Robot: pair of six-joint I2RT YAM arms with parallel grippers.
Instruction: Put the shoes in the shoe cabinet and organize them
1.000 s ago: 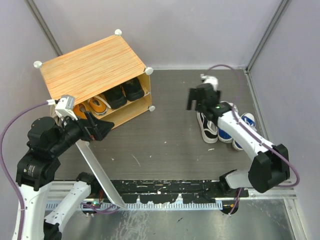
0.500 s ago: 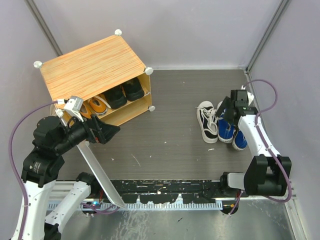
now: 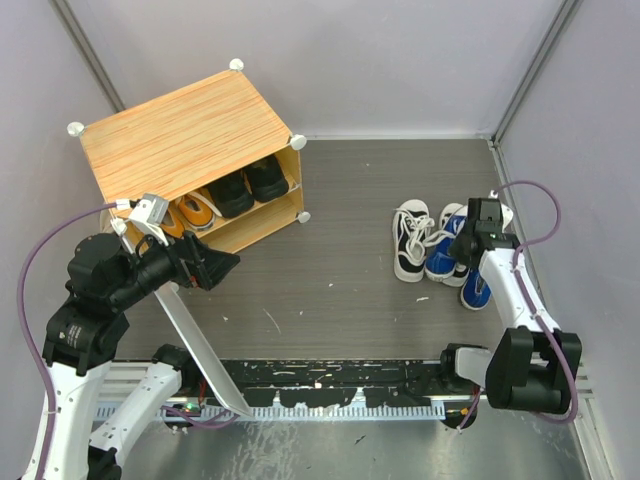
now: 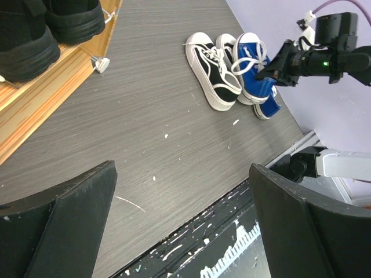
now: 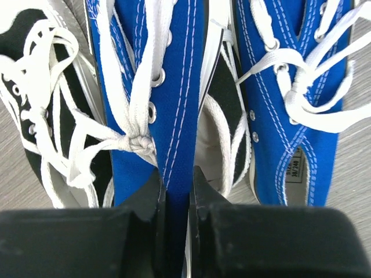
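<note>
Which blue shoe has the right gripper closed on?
The blue shoe on the left of the right wrist view: the right gripper pinches its upper. The other blue shoe lies untouched.

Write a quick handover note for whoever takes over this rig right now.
Left gripper: open, holding nothing, near the shoe cabinet.
Right gripper: shut on a blue shoe.
Done: black pair and orange pair are in the cabinet.
To do: that shoe, the other blue shoe and the black-and-white pair, all on the table, go in.
</note>
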